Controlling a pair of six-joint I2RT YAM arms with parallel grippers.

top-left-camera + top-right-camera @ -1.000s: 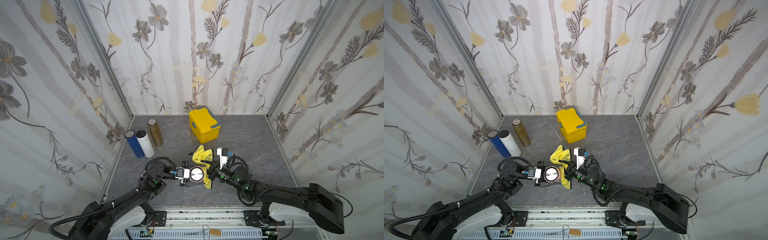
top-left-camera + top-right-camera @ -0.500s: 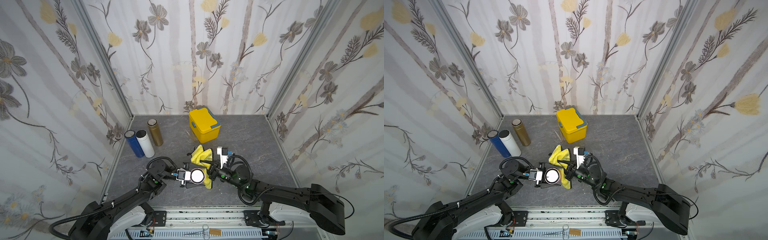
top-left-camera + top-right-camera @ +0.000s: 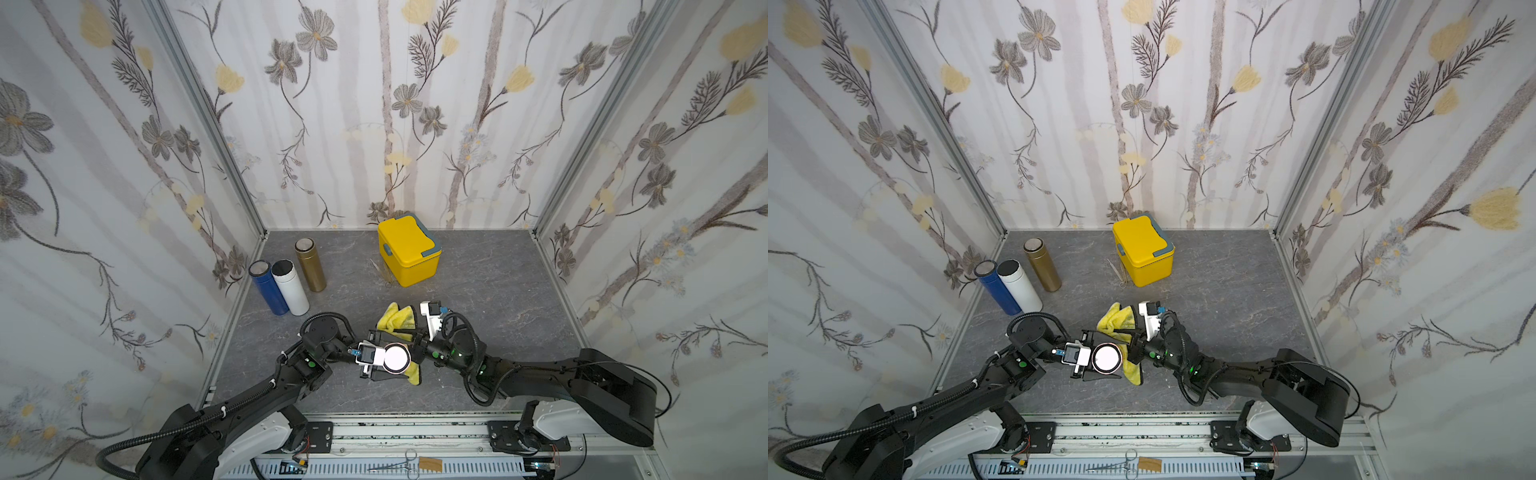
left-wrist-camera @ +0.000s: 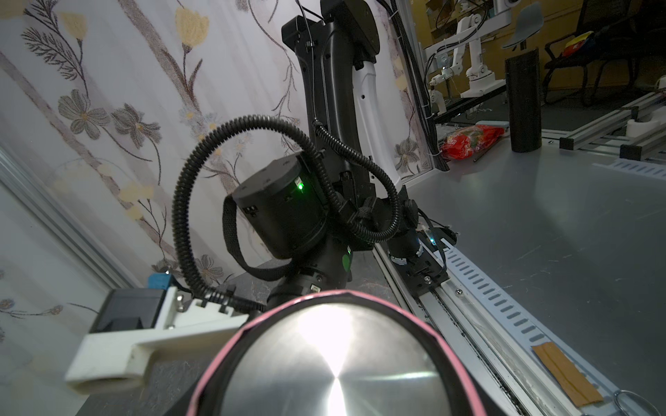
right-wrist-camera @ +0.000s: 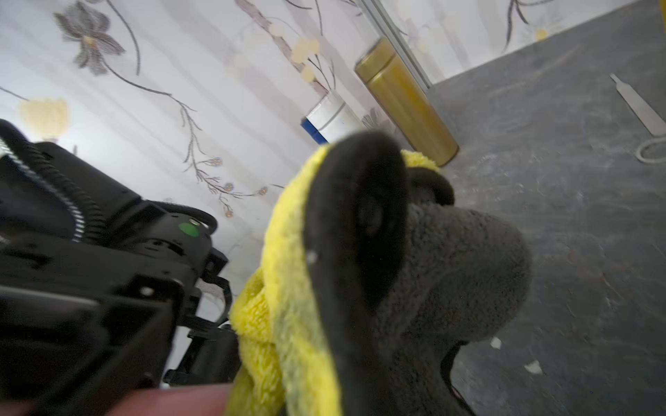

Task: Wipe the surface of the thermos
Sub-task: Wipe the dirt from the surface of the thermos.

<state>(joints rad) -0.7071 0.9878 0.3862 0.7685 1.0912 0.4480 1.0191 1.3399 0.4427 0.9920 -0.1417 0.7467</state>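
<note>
Centrally, near the front edge of the grey marbled tabletop [image 3: 478, 282], the pink thermos with a brushed-steel cap [image 3: 397, 358] stands upright between the two arms, its round cap facing up in both top views [image 3: 1106, 358]. The left pincer [image 3: 384, 357] is clamped on the thermos, one black jaw on each side of the body. Whether the base touches the tabletop cannot be told. In the left wrist view the steel cap with its pink rim [image 4: 335, 363] fills the lower part of the picture.

The right pincer [image 3: 415, 353] is pressed together on the yellow-and-grey fleece cloth [image 3: 397, 318]. The cloth lies against the side of the thermos away from the left arm, one end hanging below the cap and the other bunched just behind it. In the right wrist view the cloth [image 5: 274, 288] wraps round a black finger [image 5: 360, 223], yellow on one face and grey on the other, with a blurred pink strip of the thermos [image 5: 173, 399] beside it.

Well apart, by the wall on the left arm's side, stand a blue cylindrical flask [image 3: 268, 291], a white flask [image 3: 291, 289] touching it, and a gold flask [image 3: 311, 266] just beside them. A yellow lidded box with a grey handle [image 3: 409, 249] sits near the back wall, with metal tweezers [image 3: 382, 270] lying just beside it.
</note>
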